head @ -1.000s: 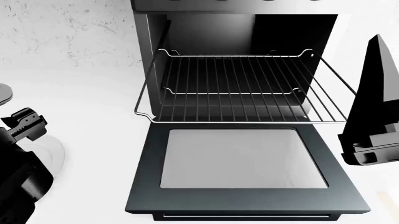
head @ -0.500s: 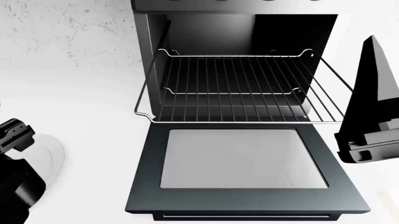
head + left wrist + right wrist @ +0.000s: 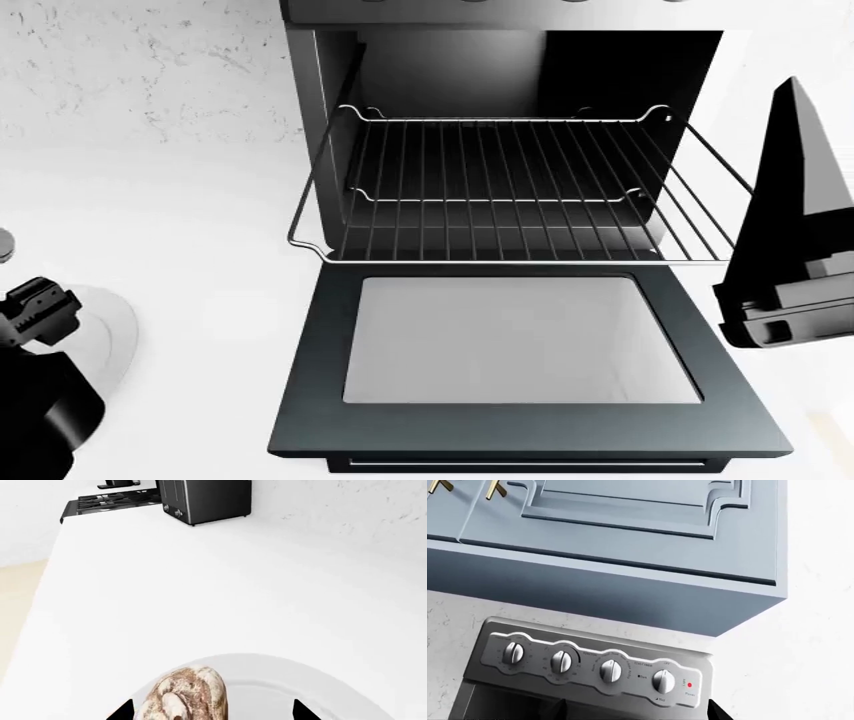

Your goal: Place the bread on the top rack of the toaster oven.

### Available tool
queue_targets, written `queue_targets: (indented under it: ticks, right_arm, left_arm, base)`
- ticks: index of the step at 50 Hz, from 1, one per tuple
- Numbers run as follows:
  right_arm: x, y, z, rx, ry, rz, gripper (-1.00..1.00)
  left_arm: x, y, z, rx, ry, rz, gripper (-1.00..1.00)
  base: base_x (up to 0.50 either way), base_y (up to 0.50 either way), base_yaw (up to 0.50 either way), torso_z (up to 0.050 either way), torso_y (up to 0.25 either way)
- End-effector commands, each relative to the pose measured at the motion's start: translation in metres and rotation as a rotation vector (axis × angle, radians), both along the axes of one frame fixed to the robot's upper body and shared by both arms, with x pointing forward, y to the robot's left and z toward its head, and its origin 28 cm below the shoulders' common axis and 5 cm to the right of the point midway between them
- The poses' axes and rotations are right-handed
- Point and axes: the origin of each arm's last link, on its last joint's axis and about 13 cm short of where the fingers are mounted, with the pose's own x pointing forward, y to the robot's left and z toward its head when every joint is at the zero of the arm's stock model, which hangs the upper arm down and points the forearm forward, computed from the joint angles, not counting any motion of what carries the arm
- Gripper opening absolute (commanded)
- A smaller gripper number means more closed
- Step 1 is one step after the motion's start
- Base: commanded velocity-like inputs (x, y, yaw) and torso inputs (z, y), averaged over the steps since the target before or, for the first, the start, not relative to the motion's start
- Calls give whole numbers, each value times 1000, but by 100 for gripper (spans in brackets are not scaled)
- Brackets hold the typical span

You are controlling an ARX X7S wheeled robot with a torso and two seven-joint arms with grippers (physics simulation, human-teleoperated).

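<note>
Left wrist view — bread on white plate, left claw spread wide, empty — right claw's spread unclear

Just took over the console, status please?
Left gripper open over bread, which sits on white plate. Right gripper partly visible. Toaster oven door down, top rack pulled out, bare.

Tiny, mostly illegible print around the knobs on the toaster oven control panel.
</note>
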Motion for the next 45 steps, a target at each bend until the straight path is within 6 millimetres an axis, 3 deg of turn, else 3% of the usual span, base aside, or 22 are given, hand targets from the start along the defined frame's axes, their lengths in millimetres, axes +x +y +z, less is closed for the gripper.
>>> queue_targets:
  ticks: [1, 45]
  right_arm:
    - [1, 0, 0, -2, 4, -2, 100]
    - [2, -2, -1, -4, 13, -1, 100]
  left_arm:
    - [2, 4, -11, -6, 31, 23, 100]
    - [4, 13, -22, -23, 69, 78, 100]
  base:
    - [0, 0, 0, 0, 0]
    - [0, 0, 0, 0, 0]
